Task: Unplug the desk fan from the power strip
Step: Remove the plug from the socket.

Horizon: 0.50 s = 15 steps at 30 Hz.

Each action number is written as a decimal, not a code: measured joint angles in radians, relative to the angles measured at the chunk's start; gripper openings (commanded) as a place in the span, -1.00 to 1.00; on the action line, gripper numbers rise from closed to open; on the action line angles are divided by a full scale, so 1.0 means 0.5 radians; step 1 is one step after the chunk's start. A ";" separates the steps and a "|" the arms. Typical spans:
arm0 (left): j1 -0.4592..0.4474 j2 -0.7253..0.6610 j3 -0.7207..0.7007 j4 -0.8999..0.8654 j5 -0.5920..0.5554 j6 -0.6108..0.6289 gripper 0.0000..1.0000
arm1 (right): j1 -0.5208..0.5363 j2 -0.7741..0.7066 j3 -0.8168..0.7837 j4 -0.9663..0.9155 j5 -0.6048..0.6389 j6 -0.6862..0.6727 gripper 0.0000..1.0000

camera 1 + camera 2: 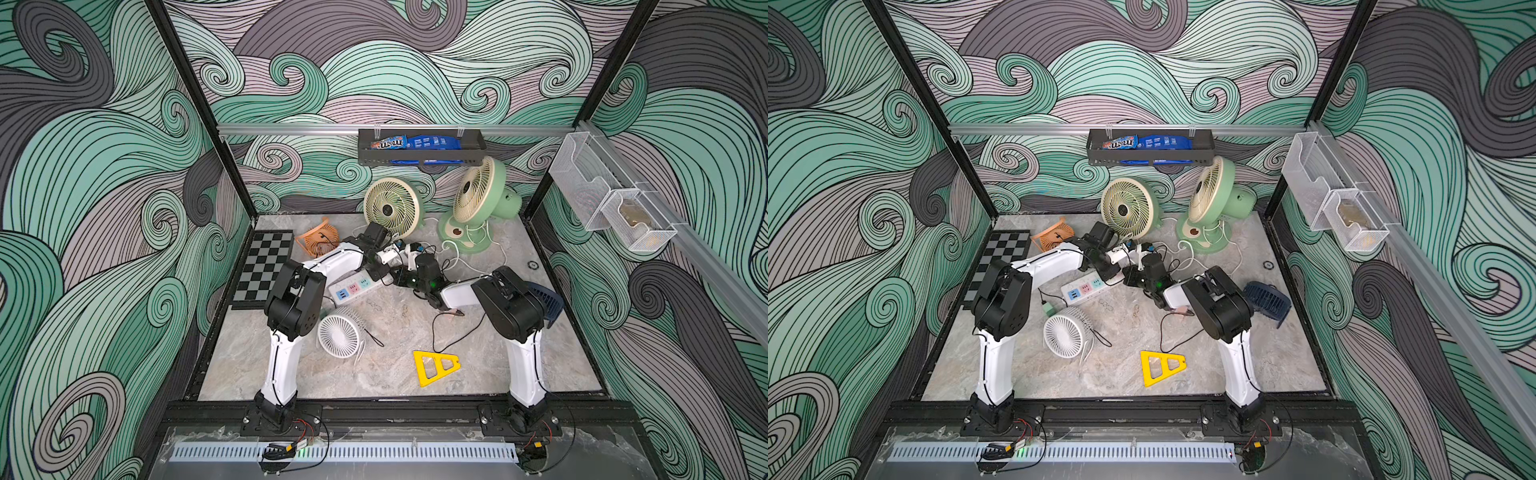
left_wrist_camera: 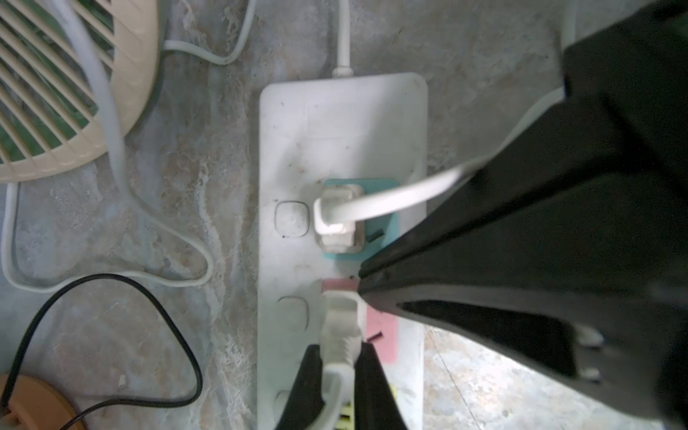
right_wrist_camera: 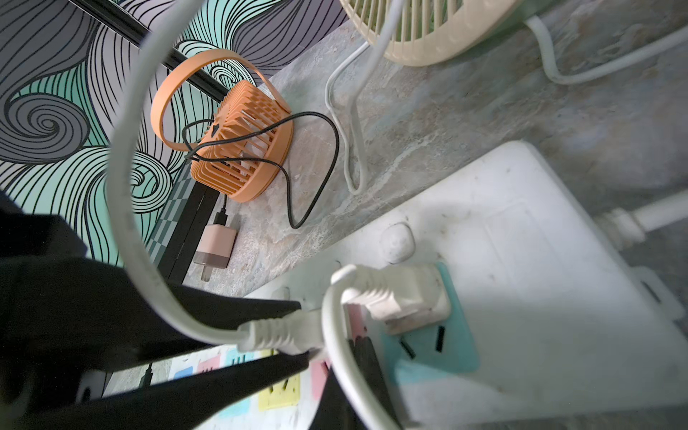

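Observation:
The white power strip (image 1: 353,287) (image 2: 335,130) lies mid-table with pastel sockets. Both grippers meet over its far half. My left gripper (image 2: 339,348) (image 3: 294,331) is shut on a white plug (image 2: 340,316) at the pink socket; whether its prongs are still seated I cannot tell. My right gripper (image 2: 363,279) (image 3: 353,346) is shut, its tip pressing on the strip between the pink and teal sockets. A second white plug (image 2: 338,219) sits in the teal socket. Two green-and-cream desk fans (image 1: 392,208) (image 1: 478,199) stand behind, and white cords trail from them.
An orange fan (image 1: 318,243) with a black cable and a pink adapter (image 3: 216,245) lies beside a chessboard (image 1: 264,266). A white fan (image 1: 338,334), a navy fan (image 1: 544,299) and a yellow triangle (image 1: 434,365) lie nearer the front. A black snack basket (image 1: 419,147) hangs at the back.

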 measured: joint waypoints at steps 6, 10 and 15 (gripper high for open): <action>-0.050 -0.057 -0.121 0.134 -0.098 0.046 -1.00 | 0.000 0.000 -0.002 0.004 -0.001 0.001 -0.90; -0.032 -0.047 -0.073 0.076 -0.082 0.015 -1.00 | 0.000 0.000 -0.002 0.004 -0.002 0.001 -0.90; -0.020 -0.038 -0.039 0.029 -0.043 -0.003 -1.00 | 0.000 0.000 -0.003 0.005 -0.002 0.001 -0.90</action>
